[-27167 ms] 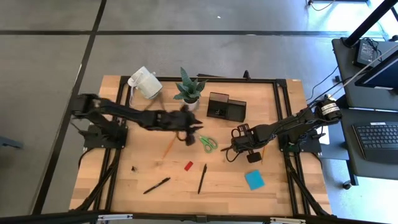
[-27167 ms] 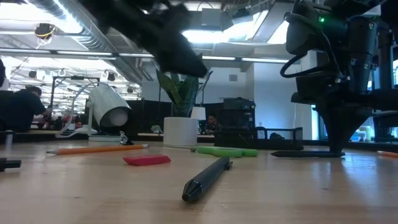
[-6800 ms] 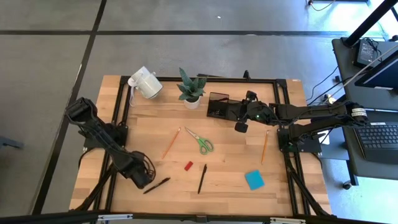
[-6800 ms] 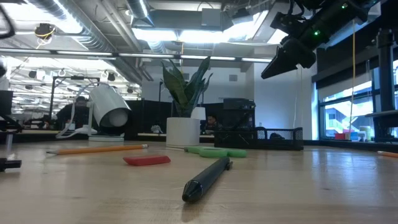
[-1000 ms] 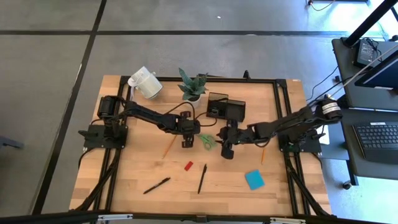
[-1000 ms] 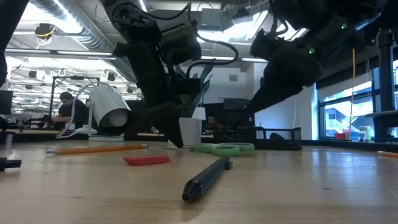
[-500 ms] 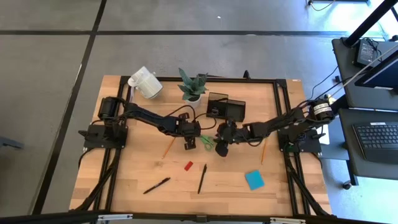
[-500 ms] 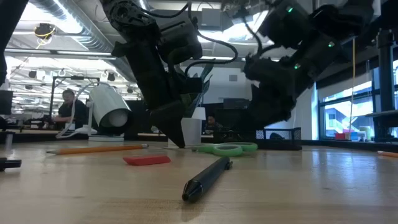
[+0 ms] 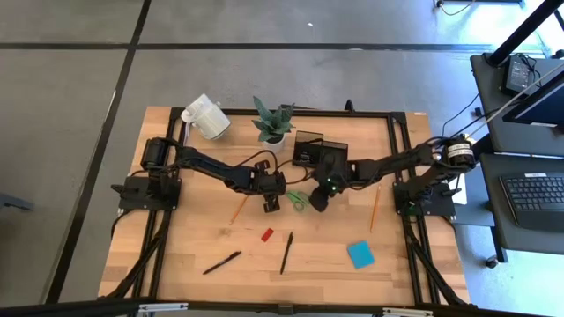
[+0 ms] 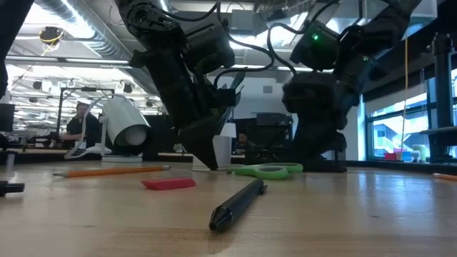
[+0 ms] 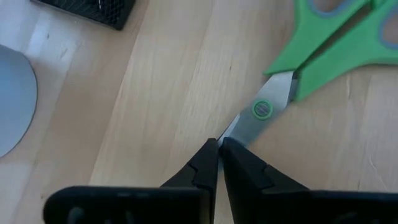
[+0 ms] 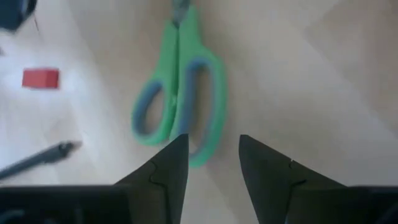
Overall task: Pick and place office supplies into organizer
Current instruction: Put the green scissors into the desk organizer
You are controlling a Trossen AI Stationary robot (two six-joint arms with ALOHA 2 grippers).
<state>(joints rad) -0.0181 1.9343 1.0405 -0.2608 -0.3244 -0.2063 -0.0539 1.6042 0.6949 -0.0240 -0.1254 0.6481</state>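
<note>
The green-handled scissors [image 9: 296,199] lie flat on the table's middle, blades toward the left arm, handles [image 12: 180,93] toward the right arm. My left gripper [image 11: 219,144] is shut on the blades. My right gripper [image 12: 211,142] stands open just behind the handle loops, one finger over a loop's end; I cannot tell whether it touches. The black organizer [image 9: 320,151] stands just beyond the scissors, toward the far edge. My left gripper pinches the scissors' shut blades [image 11: 231,127] near their tip, between its two fingers. The fingers slant down from the table's left side and lie roughly along the blades. The scissors rest flat on the wood [image 10: 268,170].
Near the scissors lie a red block [image 9: 267,234], two black pens [image 9: 286,252] [image 9: 222,261], an orange pencil [image 9: 239,209], a yellow pencil [image 9: 375,210] and a blue pad [image 9: 359,254]. A white desk lamp and a potted plant [image 9: 270,128] stand at the far edge.
My right gripper has rolled about its pointing line, shifted toward the far edge and sunk behind the scissors' handles, opening partly. My left gripper has come down to the blade end.
</note>
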